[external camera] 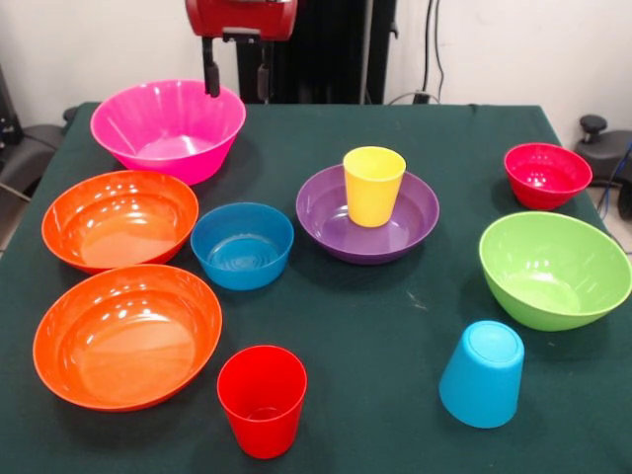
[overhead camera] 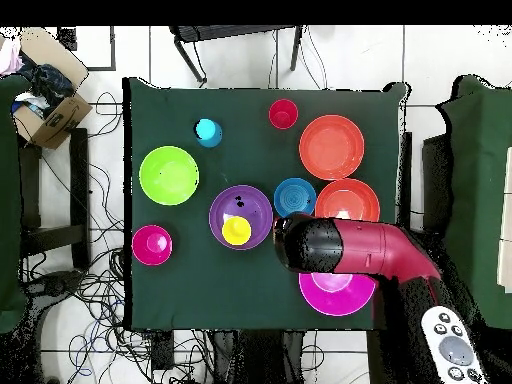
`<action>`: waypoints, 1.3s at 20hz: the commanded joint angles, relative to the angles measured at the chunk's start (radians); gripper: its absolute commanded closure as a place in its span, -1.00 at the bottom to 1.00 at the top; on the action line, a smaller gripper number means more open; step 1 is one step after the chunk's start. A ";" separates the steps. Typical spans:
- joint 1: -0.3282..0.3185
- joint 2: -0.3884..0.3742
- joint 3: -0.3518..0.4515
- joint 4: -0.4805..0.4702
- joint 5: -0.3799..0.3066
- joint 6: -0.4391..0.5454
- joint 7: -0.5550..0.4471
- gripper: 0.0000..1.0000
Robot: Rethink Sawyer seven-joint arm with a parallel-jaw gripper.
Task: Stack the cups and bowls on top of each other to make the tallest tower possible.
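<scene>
My gripper [external camera: 237, 84] hangs open and empty at the table's far side, just above the right rim of the magenta bowl [external camera: 168, 128]. Nothing is stacked except the yellow cup [external camera: 373, 185], which stands upright in the purple bowl [external camera: 415, 222]. Two orange bowls [external camera: 118, 219] [external camera: 126, 336] sit at the left, with the small blue bowl [external camera: 242, 245] beside them. The red cup [external camera: 262, 400] stands upright at the front. The light blue cup [external camera: 482, 373] stands upside down. The lime bowl [external camera: 553, 269] and the crimson bowl [external camera: 547, 175] are at the right. In the overhead view the arm [overhead camera: 340, 247] hides the gripper.
The green-covered table [external camera: 395, 326] ends close behind the magenta bowl. A cardboard box [overhead camera: 50, 115] sits on the floor beside the table, with cables around it. A white panel with buttons is part of the robot's arm.
</scene>
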 commanded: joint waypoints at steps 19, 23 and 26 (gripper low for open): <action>0.186 0.091 -0.196 -0.064 -0.179 -0.024 0.118 -1.00; 0.195 0.098 -0.205 -0.076 -0.173 -0.024 0.109 -1.00; 0.201 0.106 -0.213 -0.076 -0.169 -0.042 0.108 -1.00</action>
